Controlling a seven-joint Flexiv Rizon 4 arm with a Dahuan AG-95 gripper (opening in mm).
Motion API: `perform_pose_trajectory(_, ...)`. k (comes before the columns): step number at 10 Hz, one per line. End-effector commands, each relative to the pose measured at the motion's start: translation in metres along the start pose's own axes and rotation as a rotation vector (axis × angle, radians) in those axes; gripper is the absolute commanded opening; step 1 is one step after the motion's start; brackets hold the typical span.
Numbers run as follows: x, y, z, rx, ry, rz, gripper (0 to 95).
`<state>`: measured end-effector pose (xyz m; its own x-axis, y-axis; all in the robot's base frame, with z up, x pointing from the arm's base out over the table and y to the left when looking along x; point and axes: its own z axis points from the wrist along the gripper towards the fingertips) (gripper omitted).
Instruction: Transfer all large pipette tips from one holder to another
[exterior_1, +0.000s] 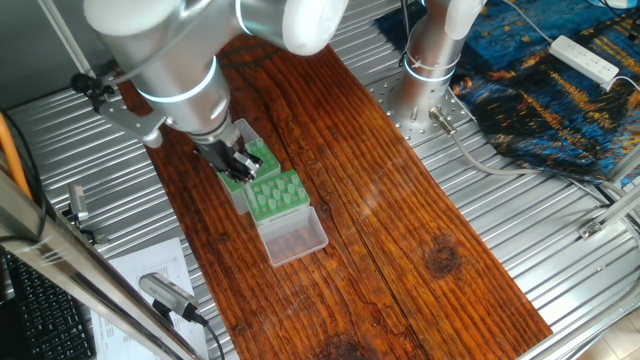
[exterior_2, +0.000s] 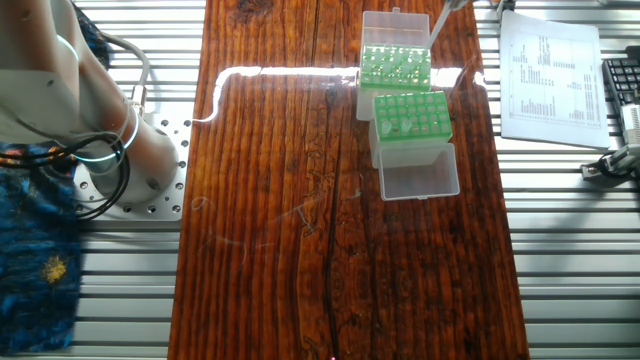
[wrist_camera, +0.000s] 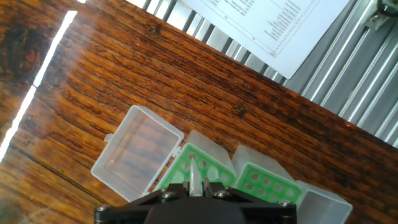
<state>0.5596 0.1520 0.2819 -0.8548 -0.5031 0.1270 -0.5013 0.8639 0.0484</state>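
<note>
The wooden table (exterior_2: 300, 200) carries two green holders side by side, one (exterior_2: 395, 66) and the other (exterior_2: 411, 117), each with an open clear lid. Above the first, the gripper (wrist_camera: 195, 184) has its fingers pinching one large pipette tip (wrist_camera: 194, 175).

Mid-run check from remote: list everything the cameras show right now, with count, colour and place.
Tip racks: two, green tops, side by side on the board, each with a clear lid hinged open.
Large pipette tips: pale, a few visible in the racks; count unclear.
Held tip: one, translucent, over a rack.
Wooden board: one, brown.
Printed paper: white, beside the board.
Patterned cloth: blue, near the arm's base.
Power strip: one, white, on the cloth.
Tool: one, black, closed on the held tip.
</note>
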Motion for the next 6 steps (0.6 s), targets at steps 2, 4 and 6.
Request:
perform_pose_trajectory(2, -0.001, -0.004, -0.015, -0.006, 0.003, -0.005, 0.0)
perform_pose_trajectory(4, -0.004, -0.007, -0.029, -0.003, 0.007, -0.008, 0.0)
perform_pose_trajectory(6, -0.004, -0.009, -0.035, 0.01, 0.008, -0.017, 0.0)
